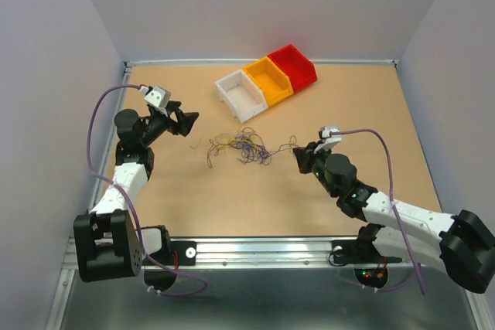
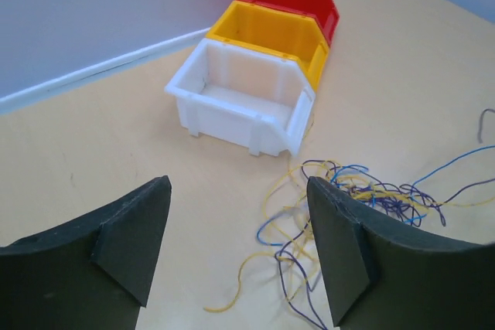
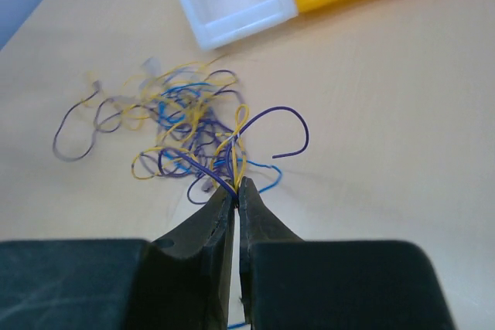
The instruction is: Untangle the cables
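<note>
Tan table holds the cables in a loose tangle at its middle, near a white bin. Beside the tangle the left gripper stands wide, nothing between its fingers. The right gripper is pinched tight on yellow and purple strands at the tangle's edge.

Yel, blu, purp, gry cables

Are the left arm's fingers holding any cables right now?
No, the left fingers stand wide apart and empty; the cables lie loose beyond them.
</note>
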